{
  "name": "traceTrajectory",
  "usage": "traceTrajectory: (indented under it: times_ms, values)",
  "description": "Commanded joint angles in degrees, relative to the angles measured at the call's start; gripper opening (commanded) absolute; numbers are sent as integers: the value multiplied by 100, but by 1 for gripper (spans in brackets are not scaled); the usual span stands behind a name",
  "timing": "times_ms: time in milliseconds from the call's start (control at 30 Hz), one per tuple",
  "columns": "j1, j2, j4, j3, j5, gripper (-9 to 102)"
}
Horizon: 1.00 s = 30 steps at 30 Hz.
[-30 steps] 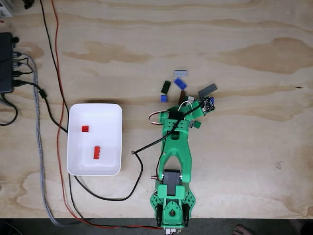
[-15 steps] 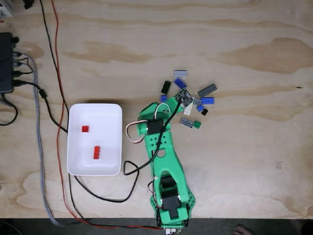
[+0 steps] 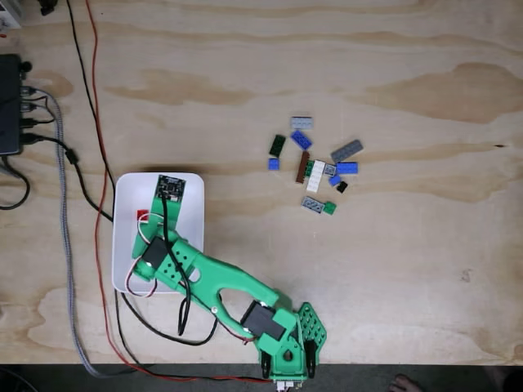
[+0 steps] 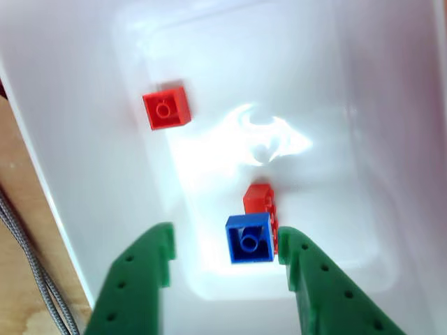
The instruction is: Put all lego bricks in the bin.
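The pale plywood surface (image 3: 392,269) spreads across the fixed view, and the green arm (image 3: 221,290) rises from its base at the surface's bottom edge and slants up and left until its wrist hangs over the bin (image 3: 194,204). That bin, a shallow white tray, sits toward the left side of the surface, near the bottom edge, with cables (image 3: 69,155) running down past its left side from a black box (image 3: 8,104) at the left edge. Right of centre lies the loose cluster of lego bricks (image 3: 315,163), well apart from the bin: a grey one at the top, blue, dark green, brown and white pieces in the middle, a long grey plate on the right, and a grey and green pair lowest. In the other view the hand (image 4: 227,255) is spread, its two green fingers (image 4: 150,269) standing wide apart above the bin's floor (image 4: 335,105) and pinching nothing. Between them, close to the right finger, is a small blue brick (image 4: 248,239), partly covering a red brick (image 4: 260,197) that lies on the floor. Another red brick (image 4: 167,107), square with its hollow underside up, lies apart toward the bin's upper left.
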Motion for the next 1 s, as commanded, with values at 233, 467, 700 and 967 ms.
traceTrajectory:
  times_ms: [233, 467, 700, 967]
  values:
    - [4377, -97, -202, -712, -1521, 34]
    - [4931, -1292, -404, -677, -3612, 33]
    - [4966, -1881, -510, -1002, -4649, 28]
    - [5221, -2268, -703, -1195, -5555, 26]
